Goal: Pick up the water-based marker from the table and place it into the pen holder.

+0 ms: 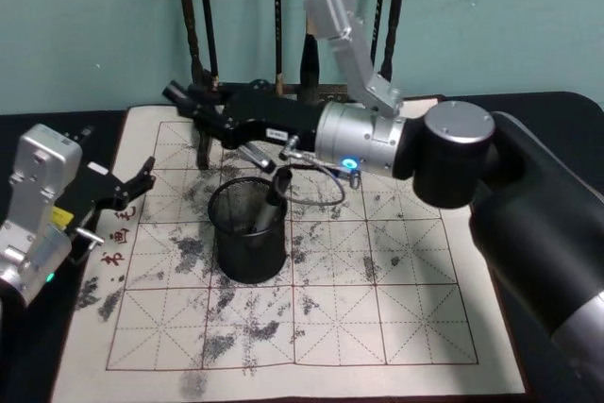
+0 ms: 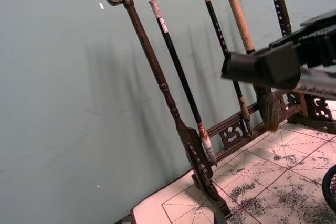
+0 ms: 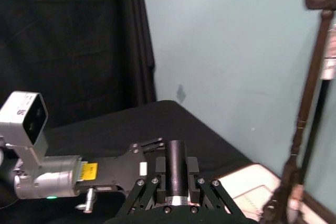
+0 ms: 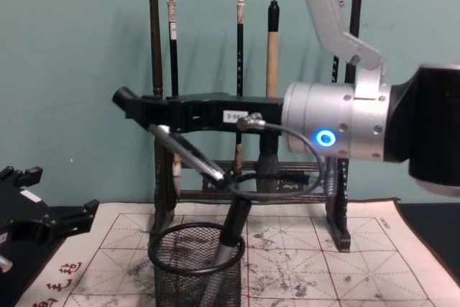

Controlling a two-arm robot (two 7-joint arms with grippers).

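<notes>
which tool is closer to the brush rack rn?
Right. The right tool hangs just in front of the brush rack near its left post; the left tool sits farther forward, at the left edge of the mat.

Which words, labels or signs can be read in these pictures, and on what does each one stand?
Red Chinese characters at the left edge of the calligraphy mat: too blurred to quote.
White label, right gripper: too small to read.
Yellow sticker, left gripper: too small to read.
White tags, hanging brushes: too small to read.
No text can be quoted with certainty.
</notes>
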